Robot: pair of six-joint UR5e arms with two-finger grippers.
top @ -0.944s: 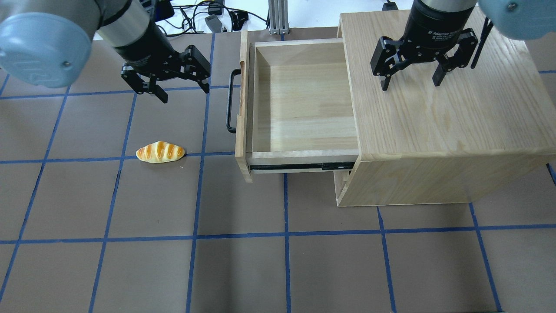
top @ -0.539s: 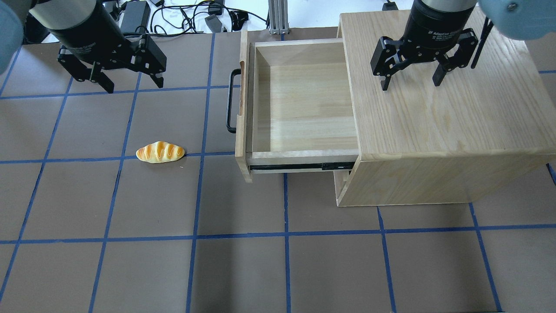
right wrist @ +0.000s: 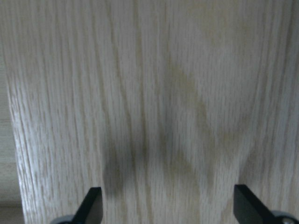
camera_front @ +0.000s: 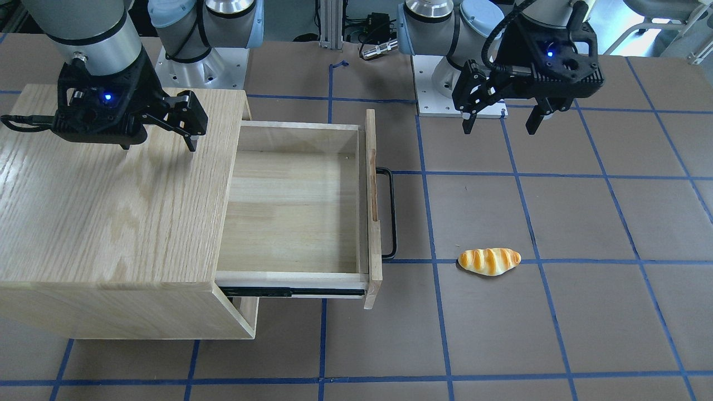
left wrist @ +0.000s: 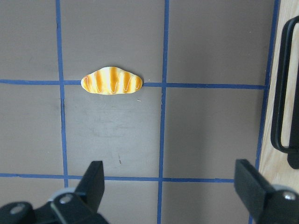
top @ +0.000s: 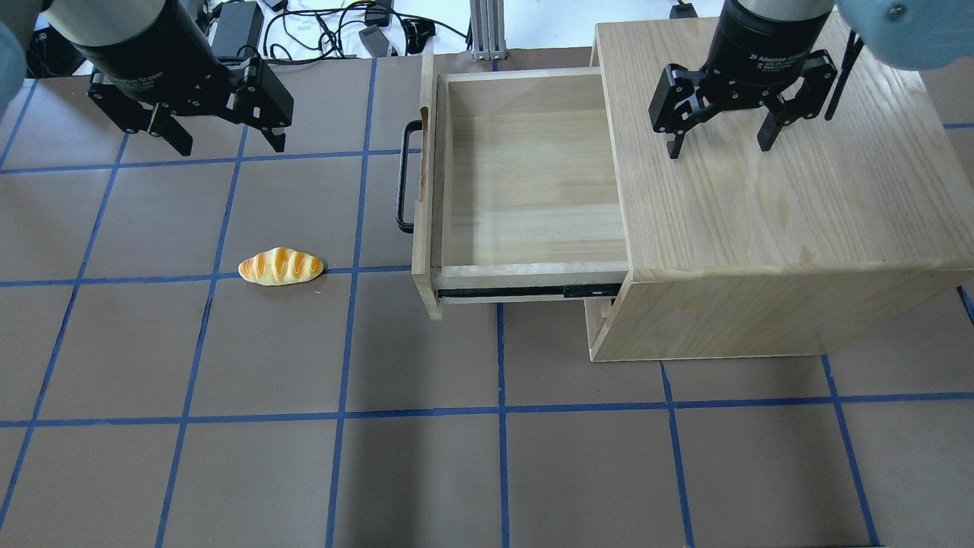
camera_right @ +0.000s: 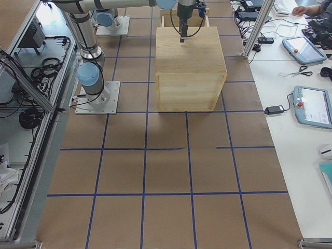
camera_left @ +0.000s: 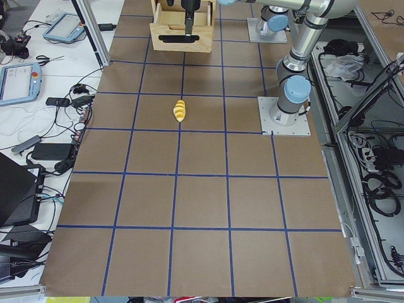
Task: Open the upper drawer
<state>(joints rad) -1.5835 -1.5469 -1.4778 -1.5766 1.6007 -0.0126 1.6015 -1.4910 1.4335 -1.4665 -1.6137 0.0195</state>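
Exterior front-facing view: the upper drawer [camera_front: 289, 211] stands drawn well out of the wooden cabinet [camera_front: 106, 211], its bare interior exposed, its black bar handle [camera_front: 393, 214] facing the open table [camera_front: 585, 312] and a black side rail [camera_front: 289, 291] visible beneath its near wall. The right gripper [camera_front: 159, 142] hangs over the cabinet top with its jaws spread wide and nothing between them. The left gripper [camera_front: 498, 120] hovers above the table, well apart from the handle, likewise spread wide and empty. A bread roll [camera_front: 489, 261] lies on a blue grid line near the handle's end. Overhead exterior view: the drawer projects from the cabinet toward the left arm's side; both grippers appear wide open and empty, the left one beyond the bread roll and clear of the handle. Exterior left view: the drawer front faces the camera at the table's far end, with the bread roll nearer on the table. Exterior right view: the cabinet hides most of the drawer; the right gripper hangs above the cabinet top. Left wrist-mounted view: the two fingers [left wrist: 96, 179] stand far apart over bare table, the bread roll ahead and the handle at the right edge. Right wrist-mounted view: both fingertips, far apart, frame only the cabinet's wood grain.
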